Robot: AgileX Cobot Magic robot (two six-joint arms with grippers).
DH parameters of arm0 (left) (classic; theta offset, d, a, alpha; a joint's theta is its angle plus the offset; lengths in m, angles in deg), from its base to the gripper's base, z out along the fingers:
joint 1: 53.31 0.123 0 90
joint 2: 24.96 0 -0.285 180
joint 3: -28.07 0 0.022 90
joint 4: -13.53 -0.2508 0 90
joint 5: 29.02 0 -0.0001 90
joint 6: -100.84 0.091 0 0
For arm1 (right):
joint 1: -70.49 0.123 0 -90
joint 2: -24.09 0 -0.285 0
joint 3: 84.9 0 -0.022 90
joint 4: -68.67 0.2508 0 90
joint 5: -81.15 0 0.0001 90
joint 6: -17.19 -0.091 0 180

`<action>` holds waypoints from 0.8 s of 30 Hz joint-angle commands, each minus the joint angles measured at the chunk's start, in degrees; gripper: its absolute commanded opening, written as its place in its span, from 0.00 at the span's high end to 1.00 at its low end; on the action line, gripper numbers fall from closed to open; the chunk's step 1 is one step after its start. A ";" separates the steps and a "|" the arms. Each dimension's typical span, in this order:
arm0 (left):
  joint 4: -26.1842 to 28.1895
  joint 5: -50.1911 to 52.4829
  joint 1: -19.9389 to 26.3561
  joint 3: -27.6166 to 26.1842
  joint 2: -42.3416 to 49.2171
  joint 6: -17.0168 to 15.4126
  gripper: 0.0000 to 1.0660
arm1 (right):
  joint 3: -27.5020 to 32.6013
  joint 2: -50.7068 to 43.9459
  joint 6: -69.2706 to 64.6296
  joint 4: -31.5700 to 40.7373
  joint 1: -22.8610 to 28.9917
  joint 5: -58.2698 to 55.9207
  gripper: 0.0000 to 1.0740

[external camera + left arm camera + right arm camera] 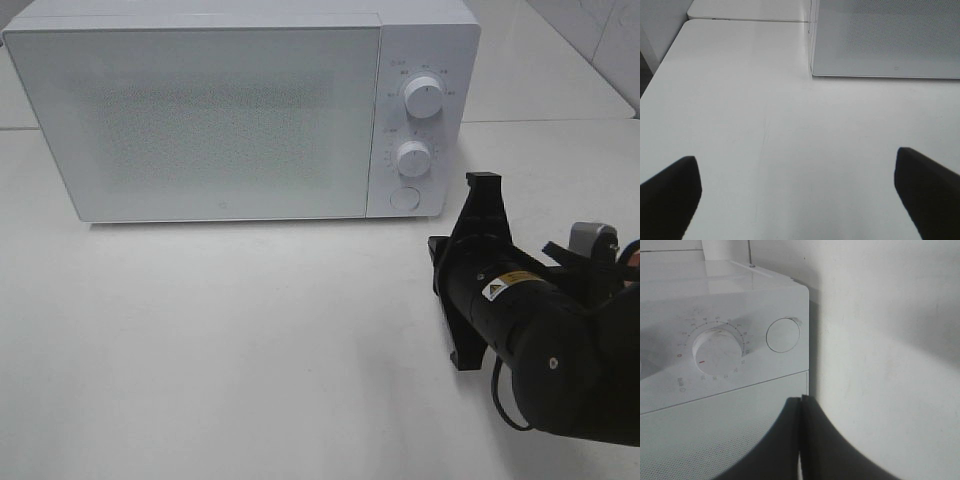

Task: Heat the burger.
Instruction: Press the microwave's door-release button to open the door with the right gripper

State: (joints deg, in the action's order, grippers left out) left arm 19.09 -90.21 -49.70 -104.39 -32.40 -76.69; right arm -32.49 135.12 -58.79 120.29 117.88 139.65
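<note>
Microwave oven point(200, 110), white, sits door shut on my white table point(250, 350). My right gripper point(483, 180) is pinched closed, empty, near the round door button point(404, 198). My left gripper point(795, 156) is spread wide, empty, over the table. I cannot tell where the burger is.

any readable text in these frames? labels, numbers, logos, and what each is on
Nothing reads clearly enough to quote.
Scale marks around upper knob: too small.
Numerals around lower knob: blurred.
Tiny logo on microwave door: illegible.
Warning-triangle sticker on right arm: print too small.
</note>
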 commanded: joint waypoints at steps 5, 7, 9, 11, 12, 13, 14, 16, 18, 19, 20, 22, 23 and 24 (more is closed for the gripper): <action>0.00 -0.06 -0.23 0.11 1.38 0.11 0.08 | -6.36 4.13 -0.63 -7.79 -5.56 -3.32 1.00; 0.00 -0.06 -0.23 0.11 1.38 0.11 0.08 | -7.10 4.70 -0.80 -8.48 -6.13 -3.95 1.00; 0.00 -0.06 -0.23 0.11 1.38 0.11 0.08 | -8.42 5.73 -1.72 -9.91 -7.33 -5.27 1.00; 0.00 -0.06 -0.23 0.11 1.38 0.11 0.08 | -9.00 6.25 -2.41 -10.89 -7.96 -5.56 1.00; 0.00 -0.06 -0.23 0.11 1.38 0.11 0.08 | -9.97 7.10 -3.44 -12.78 -9.11 -5.90 1.00; 0.00 -0.06 -0.23 0.11 1.38 0.11 0.08 | -9.97 7.10 -3.44 -12.78 -9.11 -5.90 1.00; 0.00 -0.06 -0.23 0.11 1.38 0.11 0.08 | -11.00 7.91 -3.61 -14.44 -10.20 -6.02 1.00; 0.00 -0.06 -0.23 0.11 1.38 0.11 0.08 | -11.97 8.48 -3.78 -15.87 -11.46 -6.47 1.00; 0.00 -0.06 -0.23 0.11 1.38 0.11 0.08 | -12.55 8.77 -3.78 -16.39 -11.92 -6.70 1.00; 0.00 -0.06 -0.23 0.11 1.38 0.11 0.08 | -13.64 9.51 -3.84 -16.50 -12.66 -7.16 1.00; 0.00 -0.06 -0.23 0.11 1.38 0.11 0.08 | -14.61 10.37 -3.84 -16.79 -13.35 -7.62 1.00; 0.00 -0.06 -0.23 0.11 1.38 0.11 0.08 | -15.13 10.83 -3.78 -16.90 -13.58 -7.62 1.00; 0.00 -0.06 -0.23 0.11 1.38 0.11 0.08 | -15.13 10.83 -3.78 -16.90 -13.58 -7.62 1.00; 0.00 -0.06 -0.23 0.11 1.38 0.11 0.08 | -15.87 11.46 -3.78 -16.90 -14.21 -7.79 1.00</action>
State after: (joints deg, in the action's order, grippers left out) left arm 19.09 -90.21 -49.70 -104.39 -32.40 -76.69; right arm -47.85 146.58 -62.62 104.07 103.95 132.15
